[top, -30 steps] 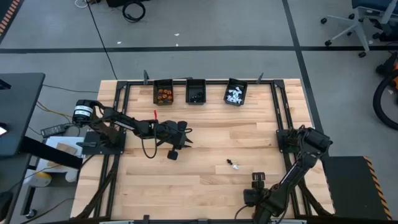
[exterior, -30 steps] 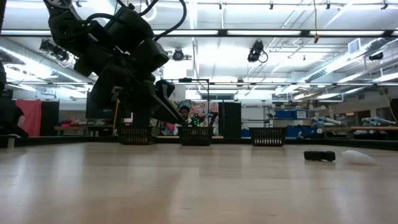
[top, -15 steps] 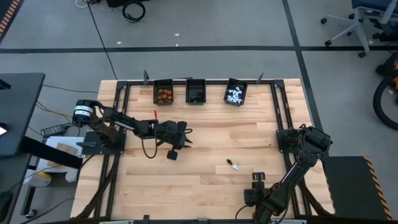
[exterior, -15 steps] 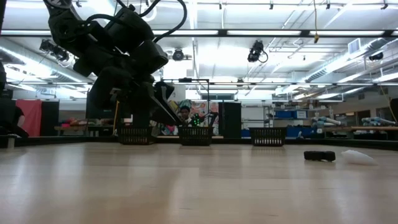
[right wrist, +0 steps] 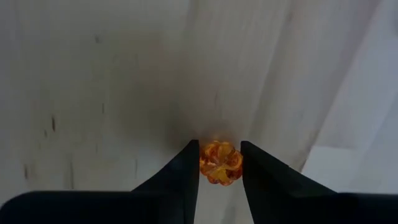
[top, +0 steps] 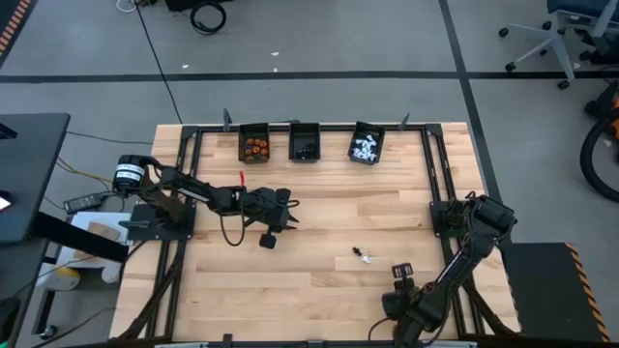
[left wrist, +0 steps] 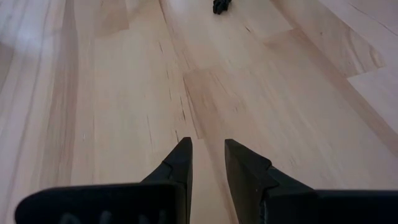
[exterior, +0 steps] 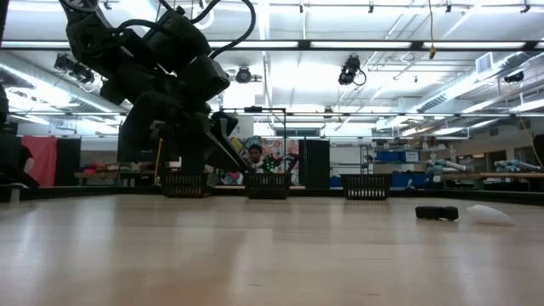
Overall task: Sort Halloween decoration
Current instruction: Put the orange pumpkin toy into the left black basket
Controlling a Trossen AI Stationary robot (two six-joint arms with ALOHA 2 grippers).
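A tiny orange trinket point(right wrist: 220, 162) sits between the fingertips of my right gripper point(right wrist: 220, 163), which points down at the table near its near edge point(top: 399, 274). A black trinket and a white trinket point(top: 363, 255) lie loose on the wood mid-table; the low view shows the black one point(exterior: 437, 212) and the white one point(exterior: 489, 214). My left gripper point(left wrist: 207, 163) hovers over bare wood left of centre point(top: 286, 209), fingers a little apart and holding nothing. A black trinket point(left wrist: 221, 6) lies ahead of it. My right gripper pinches the orange trinket point(right wrist: 220, 162) between its two fingertips, one finger on each side, coming from above and pointing down. Whether the trinket rests on the table or is lifted clear, I cannot tell.
Three small black bins stand in a row at the far edge: one with orange pieces point(top: 254, 147), one with black pieces point(top: 306, 145), one with white pieces point(top: 367, 145). A black frame point(top: 426, 145) edges the table. Bare wood lies between the arms.
My right arm has shifted slightly near the table's near edge, its gripper moving a little toward the far edge. The loose trinkets have stayed where they were.
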